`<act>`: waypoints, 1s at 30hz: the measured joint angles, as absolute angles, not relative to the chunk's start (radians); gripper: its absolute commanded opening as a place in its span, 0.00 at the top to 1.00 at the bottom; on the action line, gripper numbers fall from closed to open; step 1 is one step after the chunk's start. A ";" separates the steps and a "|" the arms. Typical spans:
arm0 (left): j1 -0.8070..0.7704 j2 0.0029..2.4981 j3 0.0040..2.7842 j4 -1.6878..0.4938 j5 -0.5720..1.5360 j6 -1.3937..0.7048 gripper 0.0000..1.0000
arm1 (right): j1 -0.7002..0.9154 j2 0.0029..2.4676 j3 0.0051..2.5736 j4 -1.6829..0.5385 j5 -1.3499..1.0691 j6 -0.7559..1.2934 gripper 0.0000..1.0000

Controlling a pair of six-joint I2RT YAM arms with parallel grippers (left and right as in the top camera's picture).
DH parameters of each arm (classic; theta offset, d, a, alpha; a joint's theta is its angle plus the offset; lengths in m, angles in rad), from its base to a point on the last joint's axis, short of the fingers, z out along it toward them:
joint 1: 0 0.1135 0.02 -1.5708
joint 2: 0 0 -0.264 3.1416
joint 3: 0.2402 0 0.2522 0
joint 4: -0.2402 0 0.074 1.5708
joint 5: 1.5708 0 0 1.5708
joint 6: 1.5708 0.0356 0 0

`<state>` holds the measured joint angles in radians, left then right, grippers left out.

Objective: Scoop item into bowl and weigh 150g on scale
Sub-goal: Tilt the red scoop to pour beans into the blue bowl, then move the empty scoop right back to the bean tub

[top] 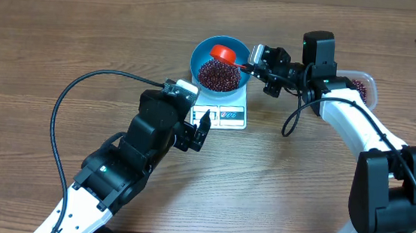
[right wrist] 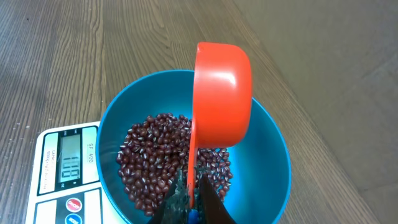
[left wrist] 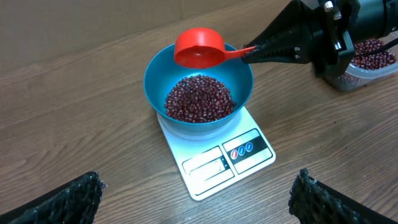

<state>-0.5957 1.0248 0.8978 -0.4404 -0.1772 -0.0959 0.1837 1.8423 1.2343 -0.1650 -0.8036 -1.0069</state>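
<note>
While the right hand [top: 254,57], clamped on the red scoop [top: 223,54], tips it over the blue bowl [top: 199,58] of beans [top: 218,75] on the scale [top: 232,117], extra beans could overshoot the weight. The left hand [top: 200,128] gapes wide, empty. The display [right wrist: 72,163] is blurred, and the arm hides most of the clear tub [top: 363,86].

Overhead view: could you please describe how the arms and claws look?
Left arm black with white lower link and looping black cable; right arm white with black joints and black cable. Left claw and right claw are black.
</note>
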 measured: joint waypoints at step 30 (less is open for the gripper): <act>-0.596 1.025 0.898 -0.440 -0.177 -0.093 0.00 | -0.055 1.440 1.234 -0.348 -0.665 -0.059 0.96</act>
<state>-0.5957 1.0248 0.8978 -0.4397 -0.1768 -0.0929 -0.0551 1.4403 1.2343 -0.3477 -0.6647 -0.0586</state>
